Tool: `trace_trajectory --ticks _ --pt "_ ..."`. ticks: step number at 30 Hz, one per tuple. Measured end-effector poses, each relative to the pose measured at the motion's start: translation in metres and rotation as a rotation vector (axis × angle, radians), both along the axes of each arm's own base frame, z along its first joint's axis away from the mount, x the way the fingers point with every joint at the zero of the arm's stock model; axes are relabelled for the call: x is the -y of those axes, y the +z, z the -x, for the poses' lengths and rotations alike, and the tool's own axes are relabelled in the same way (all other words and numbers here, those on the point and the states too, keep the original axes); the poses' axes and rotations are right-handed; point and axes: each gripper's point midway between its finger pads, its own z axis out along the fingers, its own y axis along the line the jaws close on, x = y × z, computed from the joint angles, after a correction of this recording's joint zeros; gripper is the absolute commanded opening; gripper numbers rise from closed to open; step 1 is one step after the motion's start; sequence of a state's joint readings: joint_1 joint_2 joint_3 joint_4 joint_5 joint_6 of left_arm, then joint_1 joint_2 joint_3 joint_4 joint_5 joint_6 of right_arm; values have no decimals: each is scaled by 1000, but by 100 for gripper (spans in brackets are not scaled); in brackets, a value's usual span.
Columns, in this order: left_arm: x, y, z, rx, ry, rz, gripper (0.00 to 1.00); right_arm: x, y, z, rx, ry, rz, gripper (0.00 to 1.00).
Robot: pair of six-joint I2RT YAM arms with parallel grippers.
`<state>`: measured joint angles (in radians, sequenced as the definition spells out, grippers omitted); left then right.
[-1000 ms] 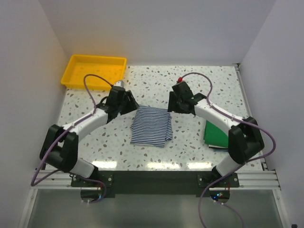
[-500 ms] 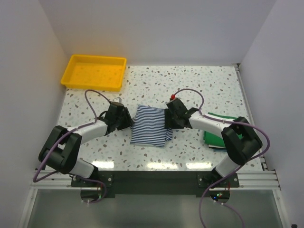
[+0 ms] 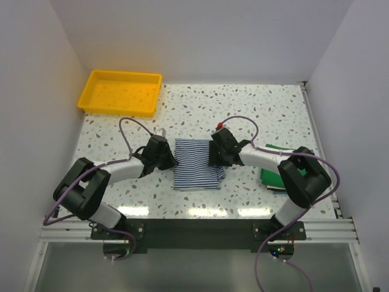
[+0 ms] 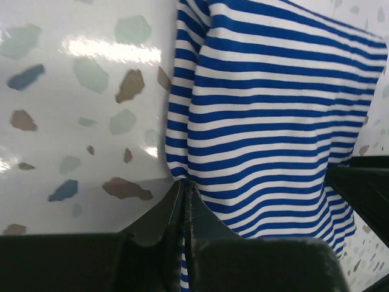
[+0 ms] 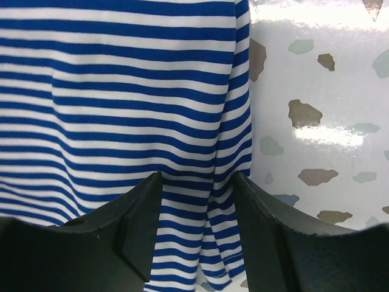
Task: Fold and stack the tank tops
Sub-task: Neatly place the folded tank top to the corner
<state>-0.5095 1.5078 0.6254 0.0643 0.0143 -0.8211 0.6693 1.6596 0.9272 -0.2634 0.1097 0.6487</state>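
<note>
1. Both arms have drawn in on the blue-and-white striped tank top (image 3: 196,165), which lies folded mid-bench (image 3: 267,115) between them.
2. Its left edge is now pinched by the left tool (image 3: 172,162), which was spread a moment ago and is now pressed together on the cloth.
3. At the right edge the right tool (image 3: 214,159) stands spread, straddling the cloth.
4. Further right lies the green tank top (image 3: 271,175), partly under the right arm.
5. Far left sits a yellow tray (image 3: 97,103).

top: overhead, whole table (image 3: 273,115) | 2 wrists: close, downward | shared: striped tank top (image 3: 196,165)
</note>
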Motion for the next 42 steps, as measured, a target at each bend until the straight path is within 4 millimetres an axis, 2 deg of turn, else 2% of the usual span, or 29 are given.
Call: trace_trajectory --ticks 3,9,13,17,22,27,30,34,37,38,42 --pt "13 -4 14 -14 -40 3 2 1 -2 0 -4 -2 3 55" --pt "17 -4 23 -29 -53 27 0 1 -1 -1 -1 -2 3 59" --pt "32 -4 38 -42 -81 66 0 5 4 -8 2 2 12 60" --pt "50 -5 63 -62 -105 136 0 -4 22 -32 41 11 13 64" --pt "75 -2 96 -90 -167 186 6 -5 55 -60 110 2 17 71" --pt "89 5 112 -98 -231 203 16 24 76 -65 135 -56 40 76" --pt "85 19 114 -75 -241 206 22 46 91 -51 154 -92 31 79" --pt "82 48 114 -20 -267 208 23 67 96 -9 159 -115 -8 81" --pt "78 68 114 24 -284 207 26 81 87 25 132 -134 -34 83" --pt "75 72 114 35 -284 199 35 85 82 35 117 -140 -38 84" --pt "63 77 104 68 -267 129 45 94 61 64 51 -164 -57 86"
